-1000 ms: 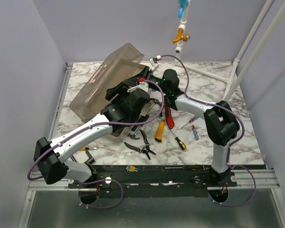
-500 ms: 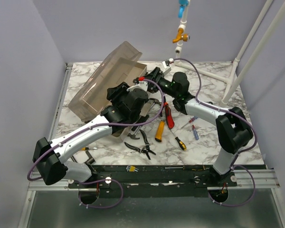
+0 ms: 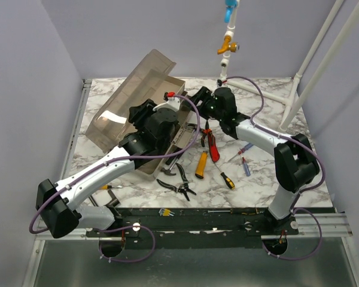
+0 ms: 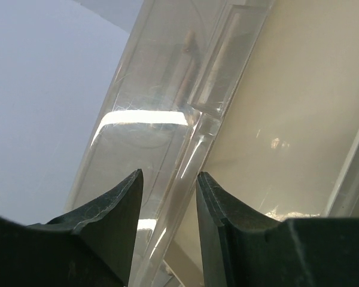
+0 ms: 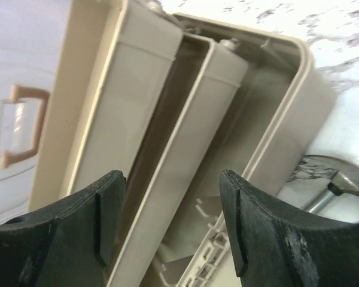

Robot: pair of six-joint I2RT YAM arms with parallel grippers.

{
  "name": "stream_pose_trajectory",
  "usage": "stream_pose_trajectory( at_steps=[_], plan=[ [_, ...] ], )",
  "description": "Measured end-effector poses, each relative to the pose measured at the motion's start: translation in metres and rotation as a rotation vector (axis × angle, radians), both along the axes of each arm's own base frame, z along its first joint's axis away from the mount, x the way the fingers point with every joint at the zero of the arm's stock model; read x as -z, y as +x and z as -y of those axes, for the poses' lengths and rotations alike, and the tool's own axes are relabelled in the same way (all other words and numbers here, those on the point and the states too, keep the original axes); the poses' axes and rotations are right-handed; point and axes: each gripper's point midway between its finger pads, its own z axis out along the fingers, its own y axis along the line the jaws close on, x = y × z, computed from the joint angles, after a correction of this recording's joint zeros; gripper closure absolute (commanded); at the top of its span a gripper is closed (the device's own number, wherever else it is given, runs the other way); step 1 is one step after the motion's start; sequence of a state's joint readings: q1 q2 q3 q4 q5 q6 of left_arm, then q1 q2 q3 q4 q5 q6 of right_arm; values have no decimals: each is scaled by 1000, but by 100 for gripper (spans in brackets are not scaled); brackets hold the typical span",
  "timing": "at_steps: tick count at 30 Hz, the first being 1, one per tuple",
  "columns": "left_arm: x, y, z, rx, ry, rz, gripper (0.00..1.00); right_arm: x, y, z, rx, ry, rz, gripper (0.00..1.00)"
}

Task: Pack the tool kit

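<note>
Top view: open beige plastic tool case [image 3: 148, 168] with smoky clear lid [image 3: 128, 95] lies slantwise toward the marble table's [image 3: 257, 179] far-left corner; loose hand tools [image 3: 201, 164] just right of it, nearer the right arm. Left wrist: left gripper [image 4: 166, 182] half-open astride the lid's rim; grip unconfirmed. Right wrist: right gripper [image 5: 170, 179] wide open, empty, case interior directly ahead.

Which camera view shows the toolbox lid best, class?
The top external view: it shows the whole clear lid tilted open. The left wrist view shows a large part of it up close, with its rim between the left hand's fingers; the right wrist view catches just its handle at the left edge.
</note>
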State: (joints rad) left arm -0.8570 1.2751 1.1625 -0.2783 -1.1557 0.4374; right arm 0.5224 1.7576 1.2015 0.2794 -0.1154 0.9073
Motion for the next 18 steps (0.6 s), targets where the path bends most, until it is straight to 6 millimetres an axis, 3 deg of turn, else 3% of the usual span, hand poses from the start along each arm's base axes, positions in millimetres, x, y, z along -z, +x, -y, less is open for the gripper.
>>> stream_pose_trajectory(
  at_steps=[9,14,18],
  plan=[
    [-6,1,-15,4,-76,10,61,39,31,9,102,-164,-105,28],
    [-8,1,-25,-13,-117,21,63,64,34,20,161,-259,-176,34],
    [-8,3,-30,-28,-132,26,64,72,36,22,185,-314,-206,38]
  ],
)
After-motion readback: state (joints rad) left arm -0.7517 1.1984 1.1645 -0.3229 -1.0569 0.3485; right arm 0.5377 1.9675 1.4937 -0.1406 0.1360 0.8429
